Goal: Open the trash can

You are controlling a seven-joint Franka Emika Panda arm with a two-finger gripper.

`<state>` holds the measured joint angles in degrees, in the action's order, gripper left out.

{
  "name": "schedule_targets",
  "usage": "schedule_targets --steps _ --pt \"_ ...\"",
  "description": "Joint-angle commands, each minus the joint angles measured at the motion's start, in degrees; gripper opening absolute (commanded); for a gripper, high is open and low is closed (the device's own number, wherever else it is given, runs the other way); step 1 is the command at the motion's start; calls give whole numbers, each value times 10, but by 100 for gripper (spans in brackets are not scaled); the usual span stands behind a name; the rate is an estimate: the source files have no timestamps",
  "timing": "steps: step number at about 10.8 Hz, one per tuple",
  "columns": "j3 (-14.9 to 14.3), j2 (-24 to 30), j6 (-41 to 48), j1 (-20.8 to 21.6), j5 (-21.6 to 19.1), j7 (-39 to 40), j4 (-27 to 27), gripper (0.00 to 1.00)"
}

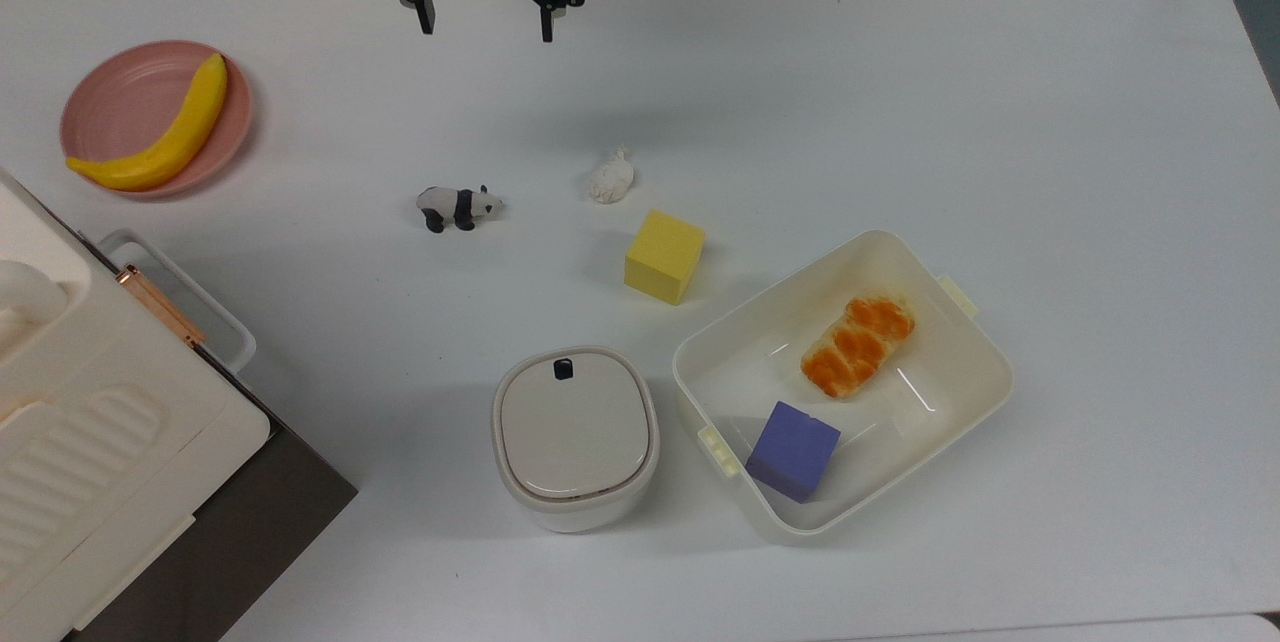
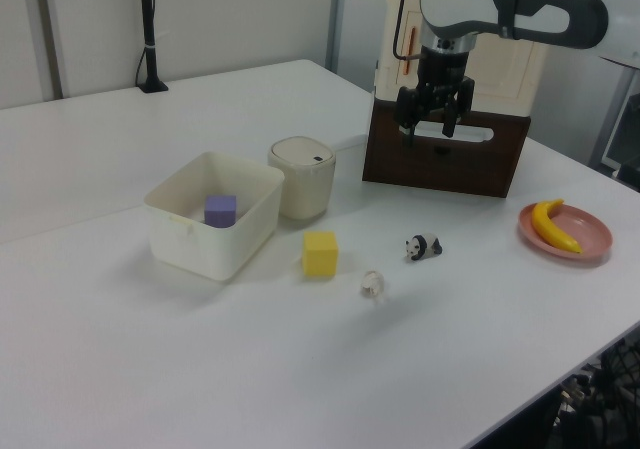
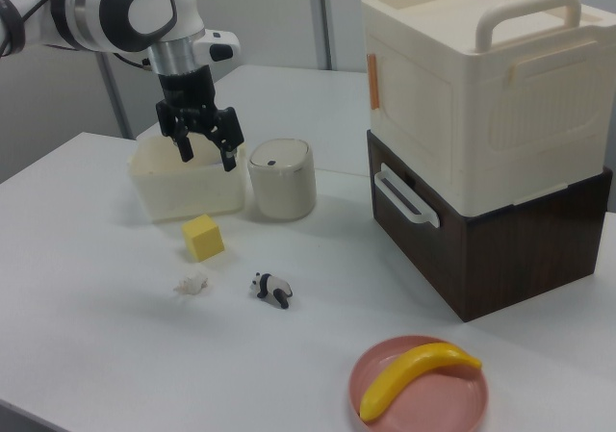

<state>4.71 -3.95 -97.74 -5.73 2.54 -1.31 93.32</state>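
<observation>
Nearest in the right view, at the bottom edge: a pink plate (image 3: 420, 393) holding a yellow banana (image 3: 416, 374). Just beyond, on the white table (image 3: 106, 355): a small panda figure (image 3: 271, 288), a crumpled white lump (image 3: 192, 283) and a yellow cube (image 3: 202, 237). On the right view's right: a stacked unit, cream box with handles (image 3: 481, 86) sitting on a dark brown base (image 3: 500, 249).

Near the table's middle: the trash can (image 1: 574, 437), small, white and rounded, standing upright with its flat beige-grey lid (image 1: 571, 424) down and a small black button (image 1: 563, 369) at the rim. In the top view, just to its right but not touching: a cream tub (image 1: 985, 362) containing an orange-glazed bread piece (image 1: 857, 344) and a purple cube (image 1: 793, 449). Above and between the two in the top view: the yellow cube.

Well apart from the trash can, hanging above the table: the black gripper (image 1: 487, 27), fingers spread wide and pointing down, holding nothing. In the top view, at the upper edge; in the left view, seen against the brown base.
</observation>
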Motion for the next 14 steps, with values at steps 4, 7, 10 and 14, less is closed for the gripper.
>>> schedule_targets --steps 4,7,10,14 --pt "-2 3 11 2 -3 17 -2 100" --pt "-2 3 11 1 -3 19 -4 100" --pt "-2 3 11 2 -3 21 -3 100" --pt "-1 3 7 4 -4 21 -3 100"
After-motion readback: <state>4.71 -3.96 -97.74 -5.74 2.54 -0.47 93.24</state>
